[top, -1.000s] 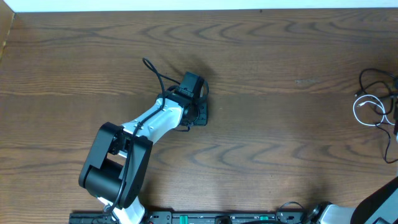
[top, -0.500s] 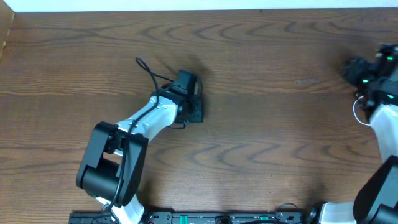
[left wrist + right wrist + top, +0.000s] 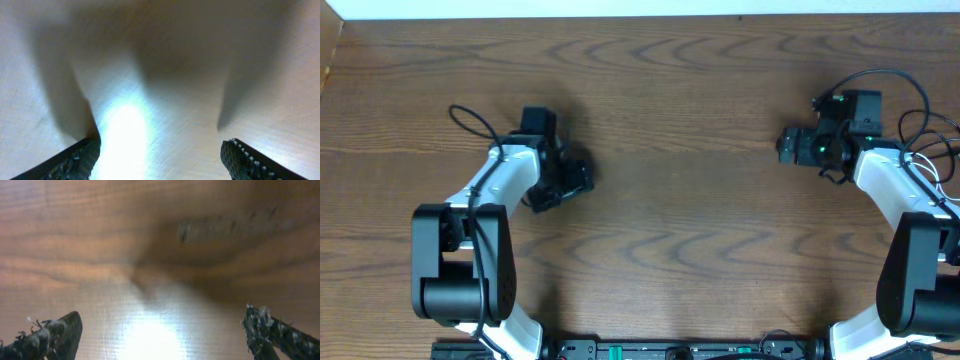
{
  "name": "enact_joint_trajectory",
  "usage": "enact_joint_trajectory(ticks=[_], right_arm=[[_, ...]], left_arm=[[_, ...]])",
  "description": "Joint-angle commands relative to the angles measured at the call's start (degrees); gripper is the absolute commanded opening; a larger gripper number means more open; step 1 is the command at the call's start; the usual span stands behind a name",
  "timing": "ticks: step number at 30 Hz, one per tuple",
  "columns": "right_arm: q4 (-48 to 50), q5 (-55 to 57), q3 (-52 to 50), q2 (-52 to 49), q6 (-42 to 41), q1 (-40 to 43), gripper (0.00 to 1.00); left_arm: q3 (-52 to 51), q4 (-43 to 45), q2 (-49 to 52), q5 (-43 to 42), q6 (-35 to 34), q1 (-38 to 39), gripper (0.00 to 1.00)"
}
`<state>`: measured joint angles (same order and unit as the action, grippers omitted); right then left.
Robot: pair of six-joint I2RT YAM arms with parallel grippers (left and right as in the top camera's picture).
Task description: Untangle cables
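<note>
The cables lie at the table's far right edge: a thin white cable (image 3: 923,163) and black loops (image 3: 912,118), partly covered by my right arm. My right gripper (image 3: 786,146) points left, away from them, out over bare wood. In the right wrist view its fingers (image 3: 161,325) stand wide open with only table between them. My left gripper (image 3: 565,186) is over the left part of the table, far from the cables. Its fingers (image 3: 160,152) are open too, with nothing between them but lit wood.
The wooden table (image 3: 690,230) fills the overhead view, with a white wall strip along its far edge. Thicker black arm wires loop above each wrist (image 3: 470,120) (image 3: 885,76). A black rail (image 3: 670,350) runs along the front edge.
My left arm has swung left from mid-table and its jaws have opened. My right arm has come in from the right edge and reached left, its jaws opening wide.
</note>
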<state>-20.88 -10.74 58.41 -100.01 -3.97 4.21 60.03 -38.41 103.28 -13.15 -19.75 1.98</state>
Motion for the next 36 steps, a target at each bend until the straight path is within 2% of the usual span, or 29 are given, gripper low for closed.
enact_joint_trajectory(ticks=[1, 5, 11, 16, 23, 24, 27, 28, 33, 36], right_arm=[[-4.37, 1.79, 0.46, -0.09, -1.20, -0.85, 0.99], [-10.93, 1.79, 0.46, -0.09, -6.12, -0.83, 0.99], [-17.22, 1.53, 0.35, 0.81, -6.29, -0.90, 0.99], [-17.49, 1.31, -0.74, 3.10, -6.25, -0.90, 0.99], [-9.62, 1.14, -10.62, 16.94, -5.11, -0.94, 0.99], [-6.71, 1.14, -14.84, 22.80, -5.11, -0.94, 0.99], [-4.13, 1.18, -19.69, 31.21, -5.20, -0.92, 0.99], [-3.56, 1.18, -21.00, 34.14, -5.25, -0.92, 0.99], [-3.32, 1.38, -23.52, 43.65, -5.20, -0.90, 0.99], [-3.34, 1.38, -23.52, 44.63, -5.20, -0.87, 0.99]], left_arm=[[0.31, -5.49, -1.11, -1.18, -0.48, -1.51, 0.83], [0.31, -9.38, -1.25, -0.76, -0.28, -1.53, 0.83], [-0.04, -11.98, -2.56, 0.87, -0.24, -1.33, 0.83], [-2.16, -11.65, -7.06, 3.69, 0.57, -0.22, 0.83], [-13.66, -2.78, -23.87, 5.75, 0.57, 1.88, 0.83], [-17.09, -0.76, -29.79, 6.82, 0.59, 2.40, 0.83], [-21.16, 1.36, -38.73, 8.13, 0.33, 2.86, 0.83], [-22.25, 1.88, -41.81, 8.07, 0.17, 2.86, 0.98], [-23.28, 1.90, -51.76, 8.07, -0.33, 2.86, 0.98], [-23.28, 2.03, -53.42, 8.09, -0.31, 2.86, 0.98]])
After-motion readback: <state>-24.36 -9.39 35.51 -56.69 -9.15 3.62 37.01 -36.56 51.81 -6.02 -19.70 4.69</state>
